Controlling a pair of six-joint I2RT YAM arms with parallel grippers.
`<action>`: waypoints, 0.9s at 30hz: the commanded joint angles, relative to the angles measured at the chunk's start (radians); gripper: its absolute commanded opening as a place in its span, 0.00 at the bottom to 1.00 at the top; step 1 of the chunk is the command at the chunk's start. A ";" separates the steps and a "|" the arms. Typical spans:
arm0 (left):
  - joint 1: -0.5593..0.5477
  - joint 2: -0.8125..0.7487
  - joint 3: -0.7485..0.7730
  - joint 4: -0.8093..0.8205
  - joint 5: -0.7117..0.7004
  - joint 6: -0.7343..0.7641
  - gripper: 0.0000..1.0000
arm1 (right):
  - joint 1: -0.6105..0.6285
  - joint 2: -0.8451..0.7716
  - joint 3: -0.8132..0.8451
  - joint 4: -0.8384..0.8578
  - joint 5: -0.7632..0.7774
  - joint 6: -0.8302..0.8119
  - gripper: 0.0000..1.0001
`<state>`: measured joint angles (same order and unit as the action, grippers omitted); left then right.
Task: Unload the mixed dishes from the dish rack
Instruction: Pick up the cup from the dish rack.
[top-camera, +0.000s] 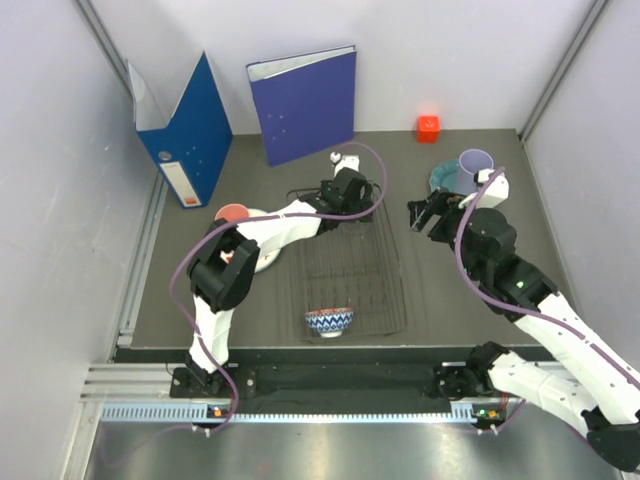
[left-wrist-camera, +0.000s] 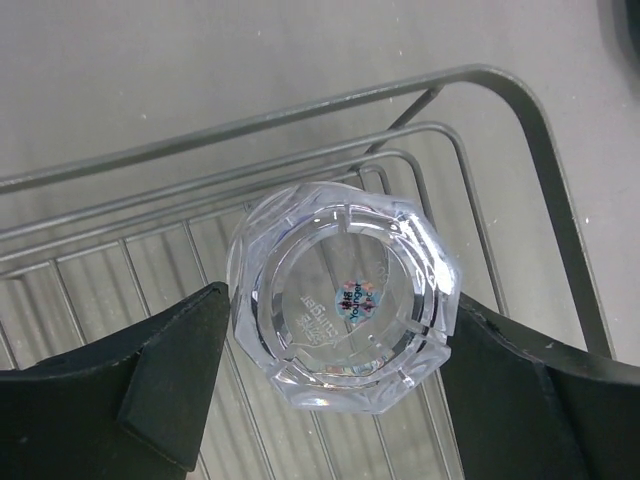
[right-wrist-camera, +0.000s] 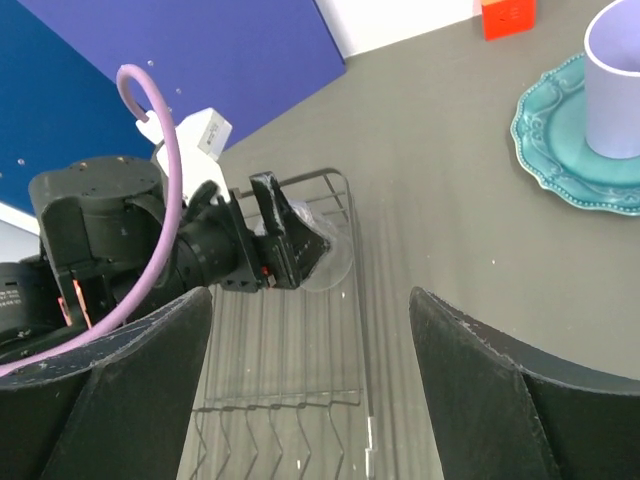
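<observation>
My left gripper (top-camera: 352, 196) is closing on the clear glass tumbler (left-wrist-camera: 340, 295), its fingers (left-wrist-camera: 180, 380) still open on both sides, at the far right corner of the black wire dish rack (top-camera: 350, 270). The right wrist view shows this gripper (right-wrist-camera: 322, 252) just above the rack (right-wrist-camera: 300, 340). The blue-white patterned bowl (top-camera: 329, 321) sits in the rack's near end. The pink cup (top-camera: 232, 213) stands on the white plate (top-camera: 265, 255) left of the rack. The lavender cup (top-camera: 474, 168) stands on the teal plate (top-camera: 440, 180) at the right. My right gripper (top-camera: 425, 213) is open and empty between rack and teal plate.
Two blue binders (top-camera: 190, 130) (top-camera: 305, 105) stand at the back. A small red cube (top-camera: 428, 128) sits at the back right. The left arm's lavender cable (right-wrist-camera: 165, 170) arcs over the rack's far end. Grey walls close in both sides.
</observation>
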<state>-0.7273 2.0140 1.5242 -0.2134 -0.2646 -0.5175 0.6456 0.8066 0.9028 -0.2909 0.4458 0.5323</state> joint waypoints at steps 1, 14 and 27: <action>0.002 0.006 0.025 0.072 -0.031 0.045 0.81 | 0.008 -0.010 -0.007 0.044 -0.018 0.017 0.79; 0.002 -0.124 -0.085 0.108 -0.064 0.083 0.41 | 0.008 -0.009 -0.019 0.053 -0.016 0.020 0.78; 0.005 -0.357 -0.133 0.078 0.036 0.090 0.00 | 0.006 -0.017 -0.028 0.048 -0.045 0.044 0.79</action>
<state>-0.7277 1.7847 1.4055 -0.1841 -0.2745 -0.4274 0.6456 0.8070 0.8898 -0.2768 0.4271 0.5510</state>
